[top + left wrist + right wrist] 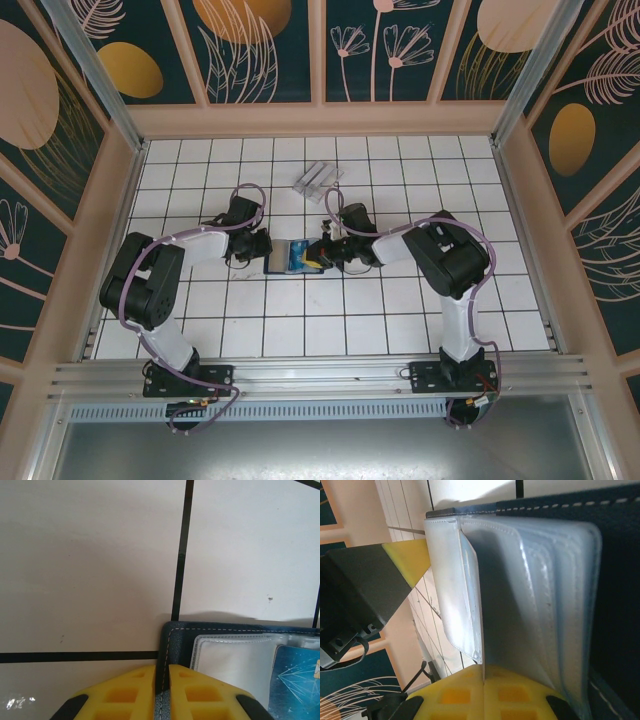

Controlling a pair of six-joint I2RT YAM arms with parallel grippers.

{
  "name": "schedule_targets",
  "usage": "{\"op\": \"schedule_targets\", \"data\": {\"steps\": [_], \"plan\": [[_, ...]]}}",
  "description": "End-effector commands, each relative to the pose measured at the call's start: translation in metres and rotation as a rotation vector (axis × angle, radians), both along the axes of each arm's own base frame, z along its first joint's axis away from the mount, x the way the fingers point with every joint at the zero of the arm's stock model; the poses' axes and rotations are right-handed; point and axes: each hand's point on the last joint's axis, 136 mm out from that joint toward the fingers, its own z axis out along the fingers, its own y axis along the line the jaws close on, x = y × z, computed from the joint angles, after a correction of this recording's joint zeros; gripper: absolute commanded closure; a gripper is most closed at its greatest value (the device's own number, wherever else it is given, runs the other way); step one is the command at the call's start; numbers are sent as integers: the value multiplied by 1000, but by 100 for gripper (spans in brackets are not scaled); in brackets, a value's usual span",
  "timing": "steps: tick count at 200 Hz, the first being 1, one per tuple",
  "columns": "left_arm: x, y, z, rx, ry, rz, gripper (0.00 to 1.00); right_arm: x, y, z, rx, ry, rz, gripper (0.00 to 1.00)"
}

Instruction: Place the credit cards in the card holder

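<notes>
A dark blue folding wallet (291, 257) lies open on the tiles between my two grippers. My left gripper (161, 680) is shut on the wallet's stitched left edge (172, 640). One bluish credit card (296, 680) sits in a clear pocket of the wallet. My right gripper (484, 676) is shut on the thin edge of a clear plastic sleeve (455, 580), lifted up from the wallet (620, 580). Whether a card is inside that sleeve I cannot tell. The clear card holder (317, 180) stands apart, on the tiles behind the wallet.
The left arm's yellow finger (410, 560) shows just beyond the lifted sleeve. White tiles (380, 320) with dark grout cover the table, and dark teal walls with pale frames (130, 190) close it in on three sides.
</notes>
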Motion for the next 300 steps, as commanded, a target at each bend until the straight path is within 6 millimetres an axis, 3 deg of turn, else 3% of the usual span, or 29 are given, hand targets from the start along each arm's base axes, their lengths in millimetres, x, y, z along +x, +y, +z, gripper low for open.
{"op": "schedule_targets", "data": {"steps": [1, 83, 170, 208, 215, 273, 300], "plan": [[-17, 13, -33, 67, 78, 36, 86, -5, -4, -16, -64, 53, -37, 100], [-15, 18, -26, 77, 51, 64, 85, -6, 18, -6, -34, 38, 21, 100], [-16, 12, -20, 25, 68, 65, 74, -2, 24, -6, -45, 3, 52, 96], [-22, 3, -13, -50, 79, 60, 68, 8, 11, -12, -166, -56, 27, 89], [-20, 2, -4, -67, 59, 63, 69, 10, 7, -11, -195, -68, 17, 86], [-32, 2, -8, -94, 80, 63, 75, 11, 0, -12, -301, -109, -4, 81], [-35, 0, -13, -108, 92, 50, 86, 12, -3, -14, -348, -116, -16, 74]]}}
